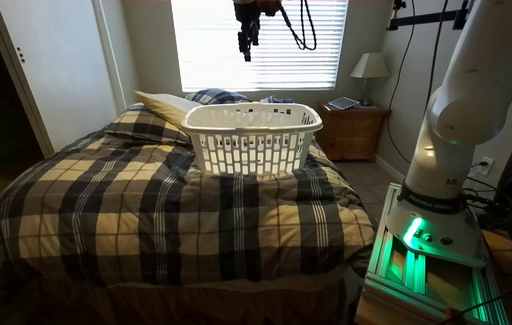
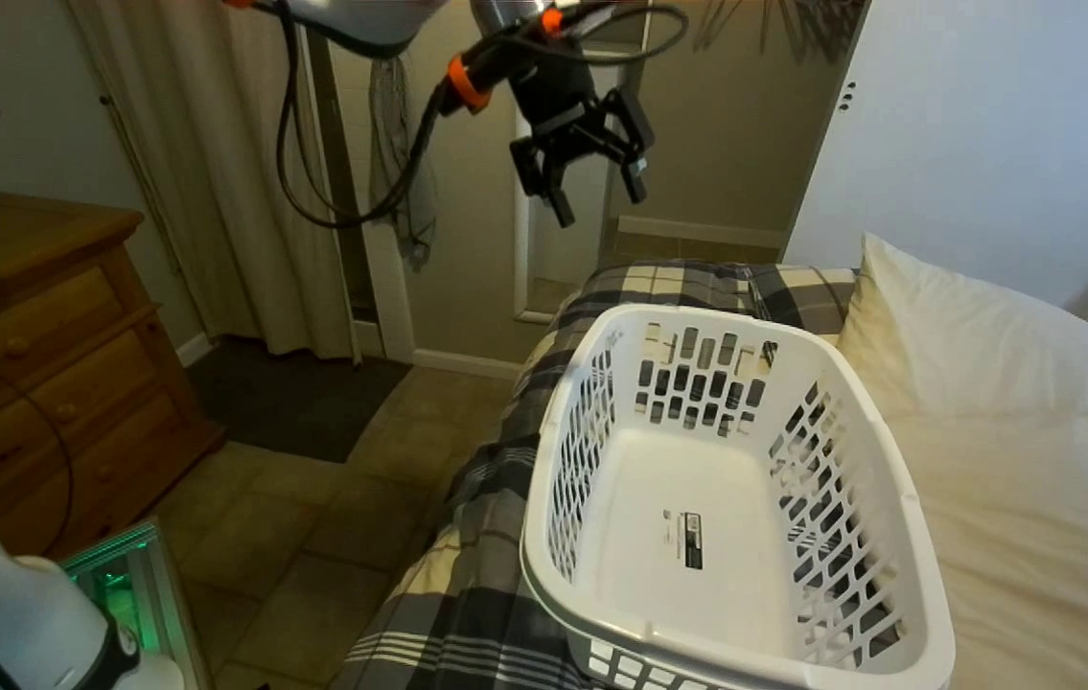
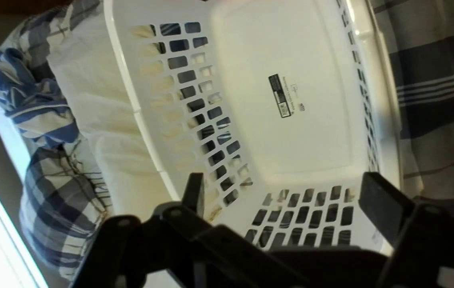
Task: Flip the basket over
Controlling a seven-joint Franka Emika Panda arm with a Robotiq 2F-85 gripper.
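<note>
The white basket (image 1: 251, 131) stands upright on the plaid bed, its open top facing up. In an exterior view its bare inside (image 2: 735, 604) shows a black-and-white label on the floor. My gripper (image 1: 247, 54) is high above the basket and apart from it; it also shows in an exterior view (image 2: 599, 199). In the wrist view my gripper (image 3: 282, 182) has its two fingers wide apart with nothing between them. The basket's floor (image 3: 311, 136) and slotted walls lie below and beyond the fingers. The near end of the basket is partly hidden by the gripper there.
A cream pillow (image 1: 165, 106) lies against the basket's far side, also seen in an exterior view (image 2: 1004, 383). The plaid bed (image 1: 183, 216) is soft and uneven. A nightstand (image 1: 350, 131) with a lamp (image 1: 370, 67) stands by the window. A wooden dresser (image 2: 55, 355) stands across the floor.
</note>
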